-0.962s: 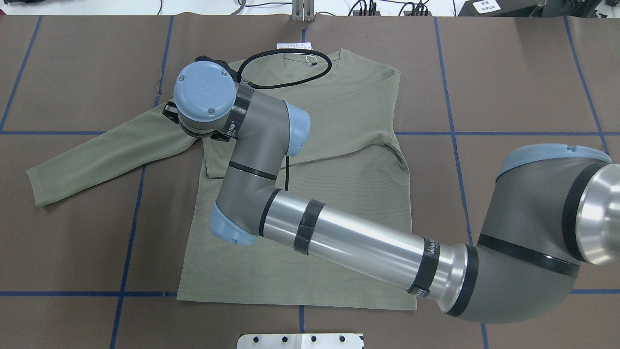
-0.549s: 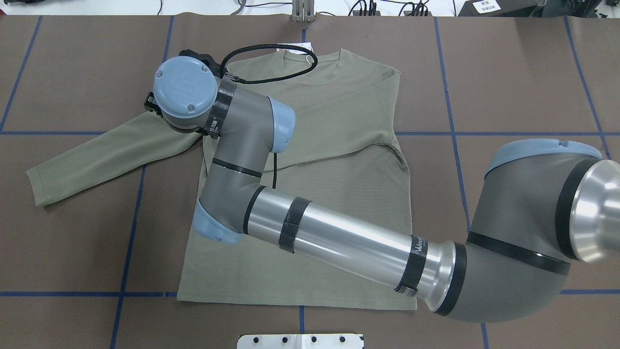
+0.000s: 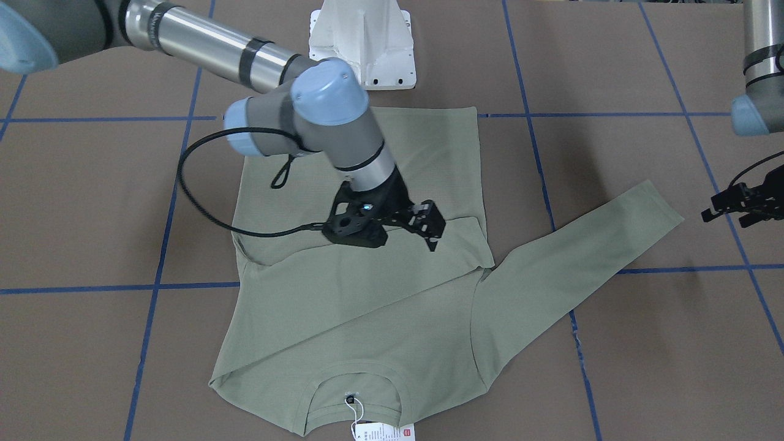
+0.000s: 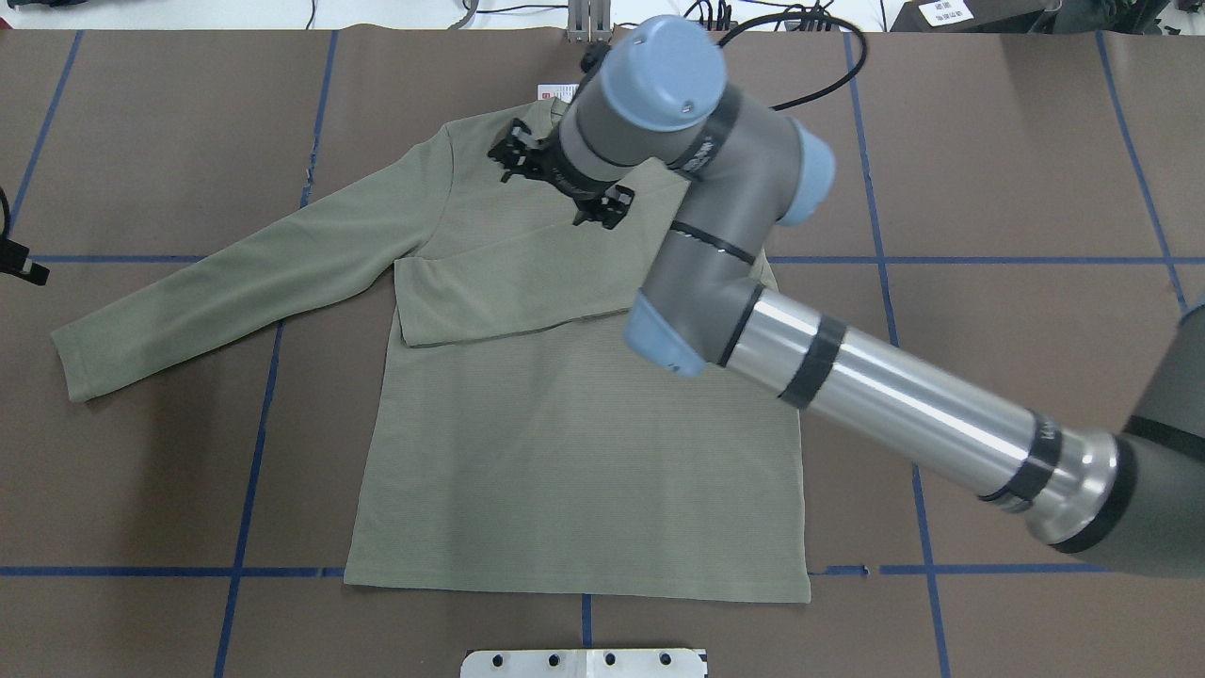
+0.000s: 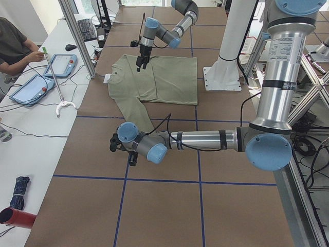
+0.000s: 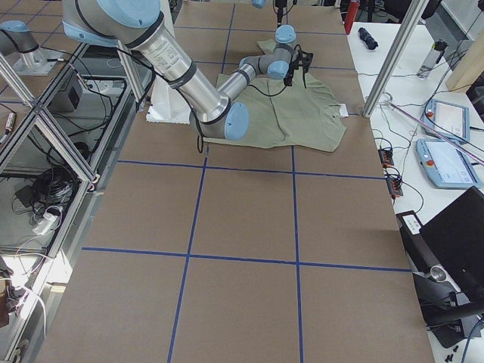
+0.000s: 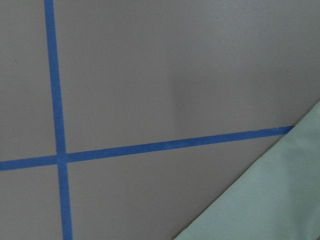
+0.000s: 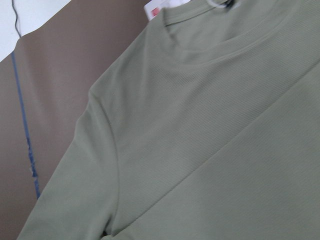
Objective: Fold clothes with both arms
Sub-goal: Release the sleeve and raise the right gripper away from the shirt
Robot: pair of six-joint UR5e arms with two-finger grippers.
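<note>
the shirt [image 4: 565, 452] lies flat on the table [image 4: 988, 188] with its front down and its collar [image 3: 352, 373] on the far side from the robot. it looks partly folded. one sleeve [image 4: 527, 282] is laid across the back. the other sleeve [image 4: 207, 292] sticks out long toward the robot's left. a white tag [image 3: 383, 432] pokes out at the collar.

the right gripper [image 3: 432, 236] hangs over the folded sleeve, near the middle of the shirt. it holds nothing, and its jaws are wide open. its black cable [image 3: 202, 208] loops low over the shirt.

the left gripper [image 3: 726, 211] is moving down near the cuff [image 7: 270, 200] of the long sleeve, not touching it. its jaws look spread and they hold nothing. its camera sees only the cuff's edge and the blue tape [image 7: 165, 145].

i think the long sleeve is next. some things could go wrong.
- if the left gripper pinches too little cloth, the sleeve could slip out.
- if it pulls sideways and not up, the whole shirt could slide and the first fold could come open.
- if the right arm waits over the shirt, the two arms could bump.
- if the right gripper or its cable drops low, it could catch the folded sleeve and drag it.
</note>
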